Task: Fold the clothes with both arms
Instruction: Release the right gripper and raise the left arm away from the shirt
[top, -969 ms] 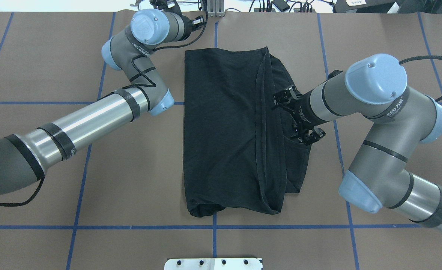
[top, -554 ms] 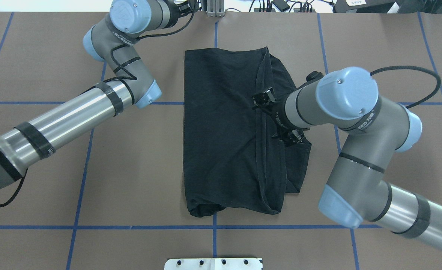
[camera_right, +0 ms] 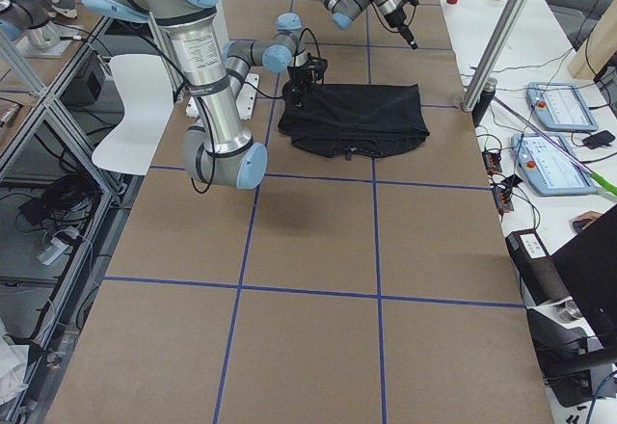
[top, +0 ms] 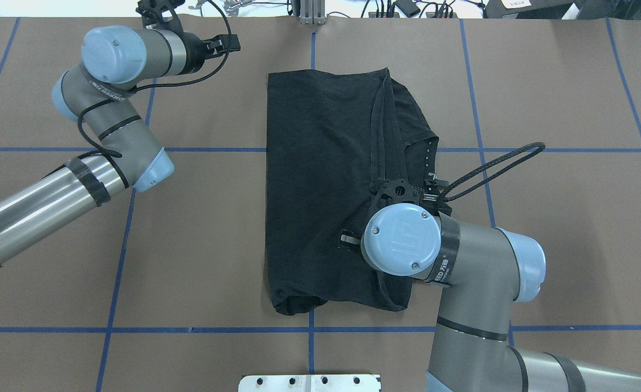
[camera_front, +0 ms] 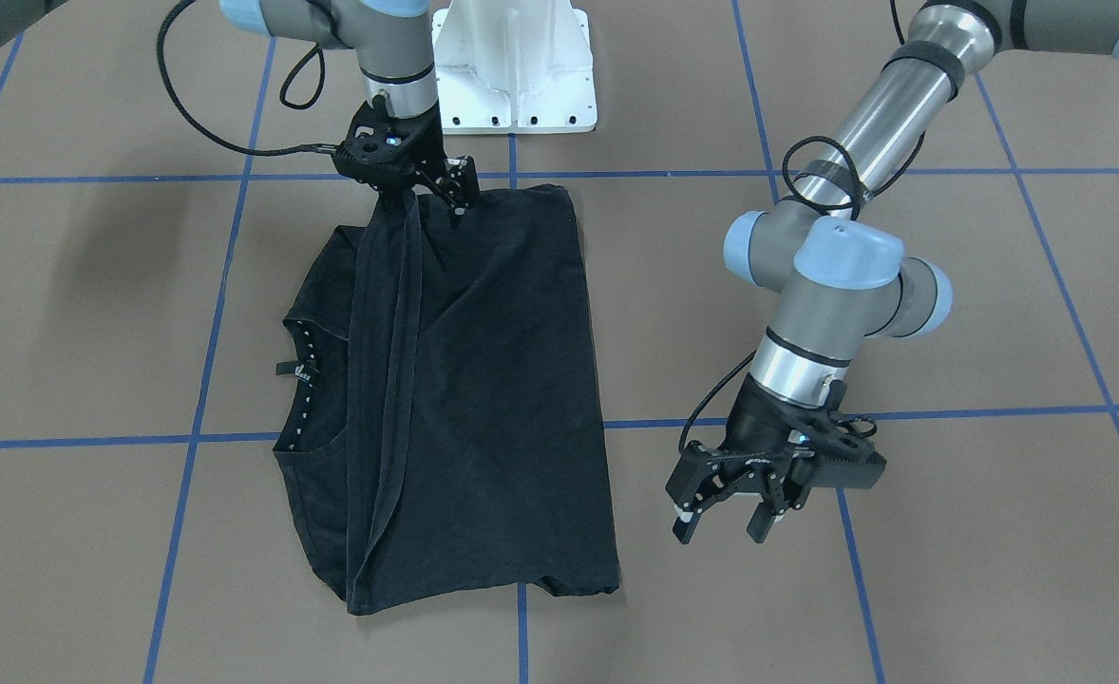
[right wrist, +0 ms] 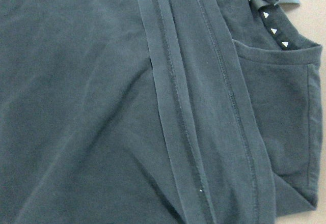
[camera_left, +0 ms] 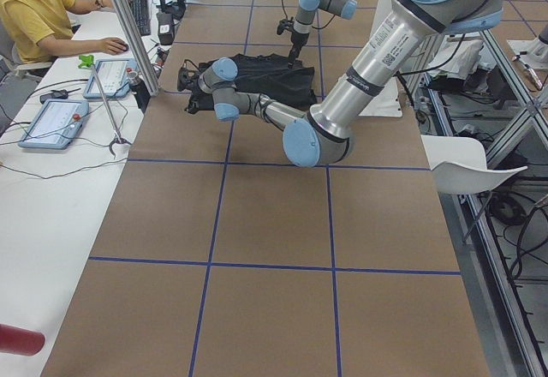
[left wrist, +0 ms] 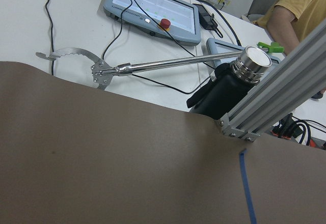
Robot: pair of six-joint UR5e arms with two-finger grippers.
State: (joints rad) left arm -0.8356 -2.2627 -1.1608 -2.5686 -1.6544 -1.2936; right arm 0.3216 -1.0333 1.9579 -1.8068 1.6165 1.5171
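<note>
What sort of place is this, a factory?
Most likely a robotics research lab, not a factory. The robot's left arm and right arm share a table taped into a blue grid, with a T-shirt on it. A person sits alongside at a bench holding control pendants.

Bright, even ceiling light in every view. Faint soft shadow on table (camera_front: 94, 237) beside right gripper (camera_front: 417, 195). T-shirt (top: 320, 179) under it is near-black, folds weakly readable; right wrist view shows it washed grey, slightly soft. White desk (left wrist: 51, 20) ahead of left gripper (camera_front: 721, 527) is almost blown out. Side views bend at the edges. Glare streak on left arm (top: 43, 201).
</note>
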